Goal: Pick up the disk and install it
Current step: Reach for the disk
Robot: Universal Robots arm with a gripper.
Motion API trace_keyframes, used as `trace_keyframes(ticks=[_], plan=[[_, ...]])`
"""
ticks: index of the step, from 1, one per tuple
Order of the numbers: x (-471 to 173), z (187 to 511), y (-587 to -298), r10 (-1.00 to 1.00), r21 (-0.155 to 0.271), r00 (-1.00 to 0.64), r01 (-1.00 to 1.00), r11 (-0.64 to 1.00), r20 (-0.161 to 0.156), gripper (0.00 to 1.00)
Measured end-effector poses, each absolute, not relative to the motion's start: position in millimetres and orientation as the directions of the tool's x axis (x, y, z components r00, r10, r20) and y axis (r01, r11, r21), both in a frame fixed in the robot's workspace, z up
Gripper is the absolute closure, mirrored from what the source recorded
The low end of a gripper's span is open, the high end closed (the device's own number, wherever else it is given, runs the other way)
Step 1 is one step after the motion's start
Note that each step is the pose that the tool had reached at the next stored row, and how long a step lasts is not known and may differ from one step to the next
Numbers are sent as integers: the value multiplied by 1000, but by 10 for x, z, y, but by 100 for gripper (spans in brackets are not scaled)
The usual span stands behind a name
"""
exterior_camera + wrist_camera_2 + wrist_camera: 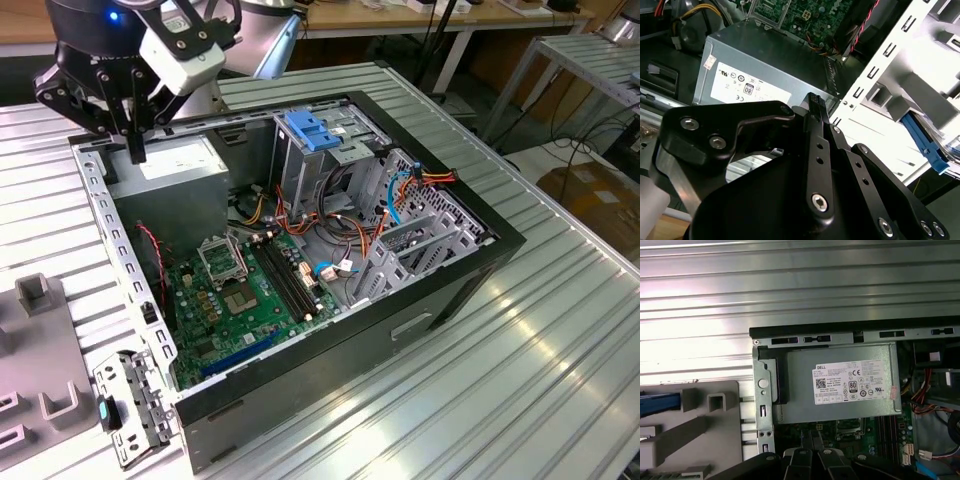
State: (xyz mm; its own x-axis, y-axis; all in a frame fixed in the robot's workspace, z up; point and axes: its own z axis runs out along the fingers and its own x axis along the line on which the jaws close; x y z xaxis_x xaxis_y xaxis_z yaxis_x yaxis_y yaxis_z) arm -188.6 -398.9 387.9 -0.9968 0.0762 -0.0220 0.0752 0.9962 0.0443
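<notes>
On the ribbed metal table (560,330) sits the opened PC case (440,290), with its grey power supply (840,385) in one corner and the arm hanging right above that. The gripper (136,152) looks pinched closed with nothing in it. The disk (659,403) is in the grey holder (715,415) beside the case, I think; only a blue sliver of rail peeks out in the first wrist view. So the pickup hasn't started. I'd say grabbing it calls for opened jaws lined up over that holder.

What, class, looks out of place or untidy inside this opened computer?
Nothing looks damaged or spilled. The computer case lies open on its side, and loose orange, red and blue cables sprawl in a tangle between the motherboard and the drive cage.
</notes>
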Motion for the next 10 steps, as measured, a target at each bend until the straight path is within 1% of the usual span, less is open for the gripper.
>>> trace_keyframes(ticks=[10], plan=[[-1942,3874,-3989,76,44,-997,75,996,-22,89]])
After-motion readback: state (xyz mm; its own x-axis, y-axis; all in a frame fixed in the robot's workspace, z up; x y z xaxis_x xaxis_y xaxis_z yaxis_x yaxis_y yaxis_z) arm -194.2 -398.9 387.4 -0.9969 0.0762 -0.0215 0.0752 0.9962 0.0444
